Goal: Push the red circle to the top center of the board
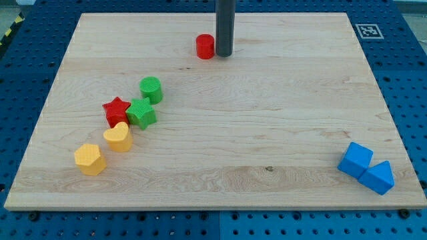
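The red circle (205,47) lies near the top centre of the wooden board (267,133). My tip (223,55) stands right beside it, on its right side, touching or nearly touching it. The dark rod rises from there out of the view's top.
At the left a green circle (151,89), a green star (141,113), a red star (117,111), a yellow heart (119,137) and a yellow hexagon (90,159) form a diagonal cluster. A blue cube (355,160) and a blue triangle (378,178) sit at the bottom right corner.
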Tool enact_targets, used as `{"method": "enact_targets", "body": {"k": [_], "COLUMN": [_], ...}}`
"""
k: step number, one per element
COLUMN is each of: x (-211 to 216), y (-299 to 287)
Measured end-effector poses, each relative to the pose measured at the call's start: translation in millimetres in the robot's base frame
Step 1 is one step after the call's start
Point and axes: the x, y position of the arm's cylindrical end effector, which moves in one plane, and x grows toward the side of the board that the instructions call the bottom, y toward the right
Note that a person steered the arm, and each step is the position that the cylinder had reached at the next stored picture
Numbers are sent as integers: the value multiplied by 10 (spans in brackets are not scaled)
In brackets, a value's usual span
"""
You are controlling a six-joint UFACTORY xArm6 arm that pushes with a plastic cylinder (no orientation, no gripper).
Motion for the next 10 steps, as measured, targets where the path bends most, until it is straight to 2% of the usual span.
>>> {"method": "enact_targets", "body": {"k": [2,7,10], "x": [319,118,43], "y": [-13,-282,-643]}}
